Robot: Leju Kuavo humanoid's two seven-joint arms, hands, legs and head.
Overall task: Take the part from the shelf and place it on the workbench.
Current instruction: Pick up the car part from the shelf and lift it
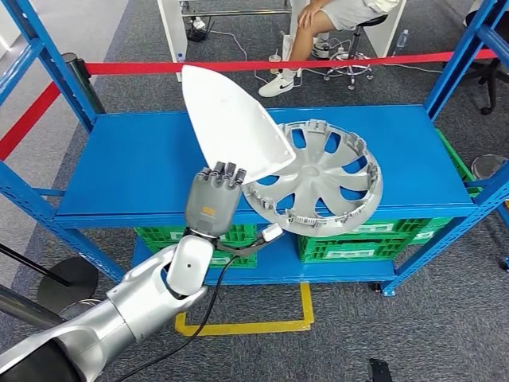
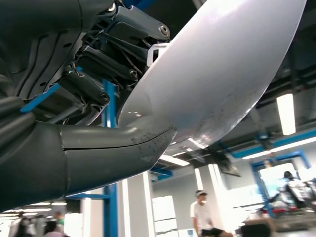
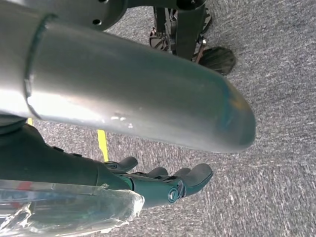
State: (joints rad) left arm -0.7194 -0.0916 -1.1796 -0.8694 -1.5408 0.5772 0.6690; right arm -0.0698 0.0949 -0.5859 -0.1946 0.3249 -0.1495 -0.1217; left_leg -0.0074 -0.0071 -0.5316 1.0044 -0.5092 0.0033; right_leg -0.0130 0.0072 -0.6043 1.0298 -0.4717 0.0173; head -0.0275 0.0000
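Observation:
A white, teardrop-shaped shell part is raised above the blue shelf, tilted with its pointed end up. My left hand grips its lower edge from below. In the left wrist view the thumb presses under the part and the dark fingers lie against its other side. A silver hubcap lies flat on the shelf, just right of the held part. My right hand hangs over the grey carpet, holding nothing, its fingers loosely extended.
Blue uprights frame the shelf at both ends. Green crates sit on the lower level. Red barrier tape runs behind the shelf, and a person sits on a stool beyond it. Yellow floor marking lies in front.

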